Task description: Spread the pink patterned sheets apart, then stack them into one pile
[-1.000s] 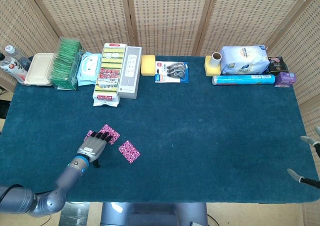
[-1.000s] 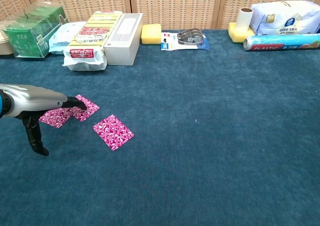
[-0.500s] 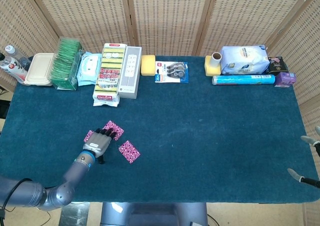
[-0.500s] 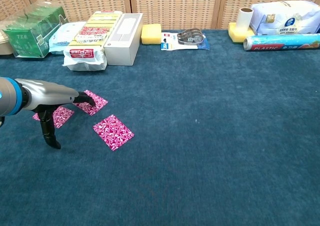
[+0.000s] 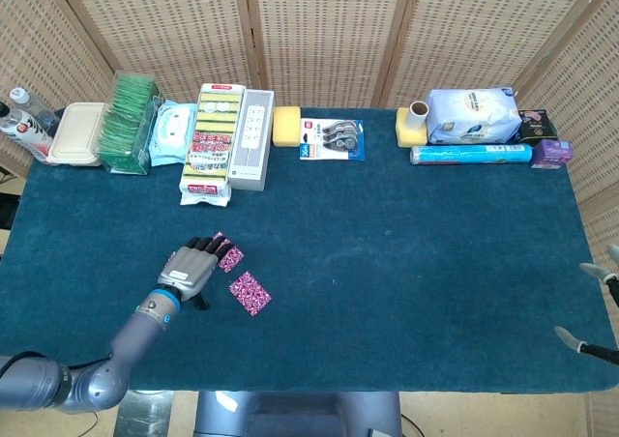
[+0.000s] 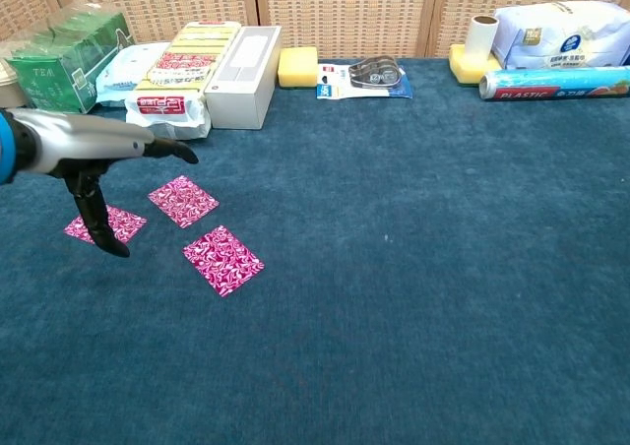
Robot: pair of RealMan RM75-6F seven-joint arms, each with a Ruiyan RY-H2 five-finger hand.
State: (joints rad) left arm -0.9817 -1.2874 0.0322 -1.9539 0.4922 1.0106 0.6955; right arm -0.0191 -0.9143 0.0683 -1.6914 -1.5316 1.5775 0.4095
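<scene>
blue table (image 6: 413, 297) bearing three separate pink sheets (image 6: 222, 259), boxes (image 6: 243, 63) behind

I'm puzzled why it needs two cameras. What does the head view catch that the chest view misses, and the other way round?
Only the head view shows the right hand at the table's edge and the purple box. Only the chest view shows all three pink sheets lying apart, with the left hand above them. Both show the left hand, the sheets and the white box.

Tea box (image 6: 61, 59), sponge (image 6: 297, 67), plastic-wrap roll (image 6: 554, 82) along back.
</scene>
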